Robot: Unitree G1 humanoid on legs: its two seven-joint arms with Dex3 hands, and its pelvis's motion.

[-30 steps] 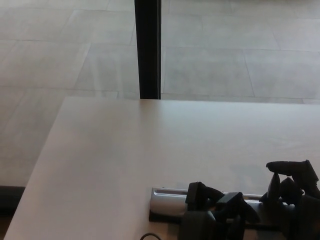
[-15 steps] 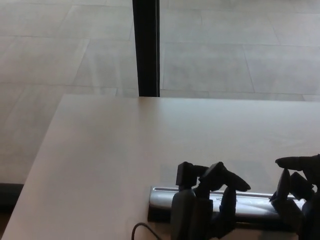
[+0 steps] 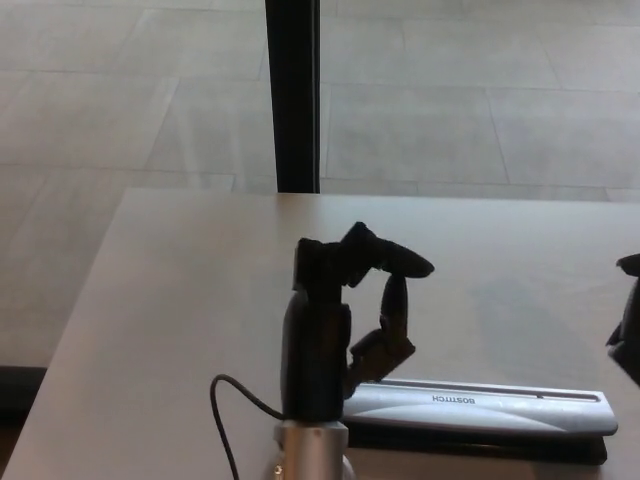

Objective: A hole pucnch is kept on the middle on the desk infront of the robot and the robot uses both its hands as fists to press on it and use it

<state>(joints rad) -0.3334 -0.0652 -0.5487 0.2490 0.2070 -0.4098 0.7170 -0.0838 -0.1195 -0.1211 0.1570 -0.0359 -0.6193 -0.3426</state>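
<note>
"BOSTITCH" reads on the silver hole punch [image 3: 480, 403] beside the left robot hand [image 3: 345, 320]

— What is sitting on the desk [image 3: 200, 300] right now?
— One hole punch [image 3: 480, 408], lying toward five o'clock.
— And hands?
— Two are showing: the left hand [image 3: 345, 320] at six o'clock, the right hand [image 3: 628, 330] peeking in at four.
— Anything else?
— One dark post [image 3: 292, 95] is standing at twelve.
</note>
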